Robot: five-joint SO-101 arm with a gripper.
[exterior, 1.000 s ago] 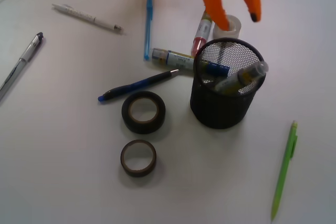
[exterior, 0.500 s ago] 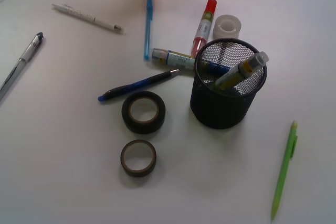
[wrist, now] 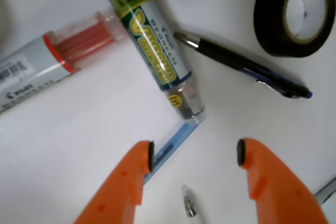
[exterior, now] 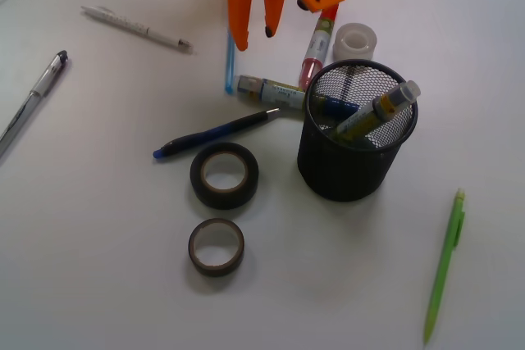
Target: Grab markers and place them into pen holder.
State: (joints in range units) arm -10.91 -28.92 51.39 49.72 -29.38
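Front view: your gripper [exterior: 254, 37] has come back down at the far edge of the table. 1 s ago it hung over the pen holder [exterior: 356, 131], half a sec ago it was nearly out of shot at the top, and now its tips sit just above the thin blue pen [exterior: 230, 63], beside the markers left on the table. Jaws stand wide apart w/ nothing between them. The wrist cam shows the same, both pads [wrist: 150, 156] bare.

What that means, as I read it: one marker is delivered and you're lining up for the next pick. The blue-capped marker [exterior: 275, 88] lies flat right against the far-left side of the holder, w/ part of it showing through the mesh. In the wrist view its clear end points at the gap between the jaws, so it's probably your next target. The red-capped marker [exterior: 316, 41] lies just behind it, toward the far edge, next to the clear tape roll [exterior: 355, 41].

Containers: the pen holder stands upright right of table centre. Inside, one marker [exterior: 377, 111] leans on the right rim, its top end poking above it. I can't tell its cap colour from here. Nothing else is in there that I can make out. So 1 of 3 in, 2 to go
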